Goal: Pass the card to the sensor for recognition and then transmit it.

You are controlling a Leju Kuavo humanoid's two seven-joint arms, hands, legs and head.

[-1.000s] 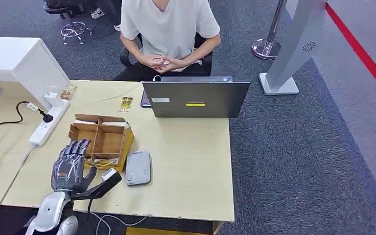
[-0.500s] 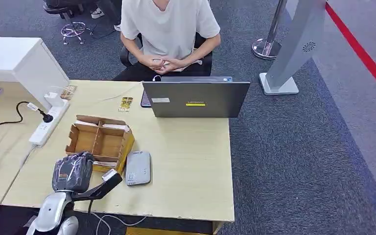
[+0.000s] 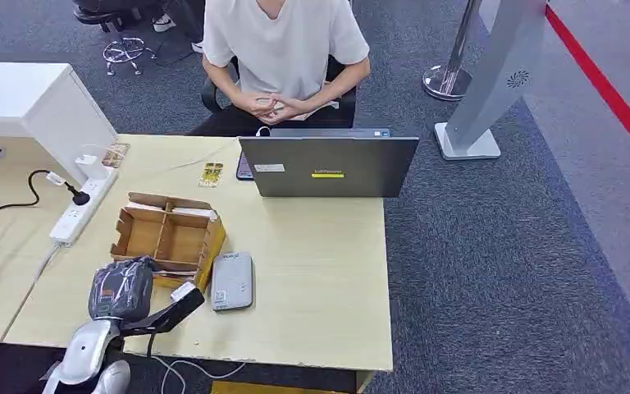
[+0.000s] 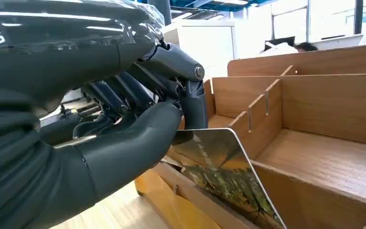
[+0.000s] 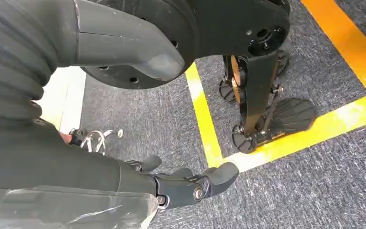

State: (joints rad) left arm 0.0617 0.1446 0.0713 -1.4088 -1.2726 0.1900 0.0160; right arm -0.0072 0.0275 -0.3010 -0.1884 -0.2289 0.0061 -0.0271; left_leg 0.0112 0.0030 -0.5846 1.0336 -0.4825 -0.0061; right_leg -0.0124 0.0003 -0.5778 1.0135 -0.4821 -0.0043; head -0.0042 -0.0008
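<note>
A pale wooden desk [image 3: 312, 271] stands on grey carpet, and a person in a white shirt [image 3: 283, 49] sits on its far side behind a grey laptop [image 3: 328, 167]. At the desk's near left corner the left hand [image 3: 120, 289] is curled at the near edge of a brown divided wooden box [image 3: 168, 234]. In the left wrist view its thumb and dark fingers [image 4: 190, 102] pinch the top edge of a card [image 4: 221, 174] printed in green and yellow; the card leans tilted at the box's near wall, its lower end down by the wall. Just right of the box lies a flat grey sensor [image 3: 231, 281], apart from the hand. Further left a white power strip [image 3: 78, 209] lies with a black plug in it. The right hand [image 5: 186, 183] hangs over grey carpet with yellow floor lines, its fingers loosely curled and holding nothing.
</note>
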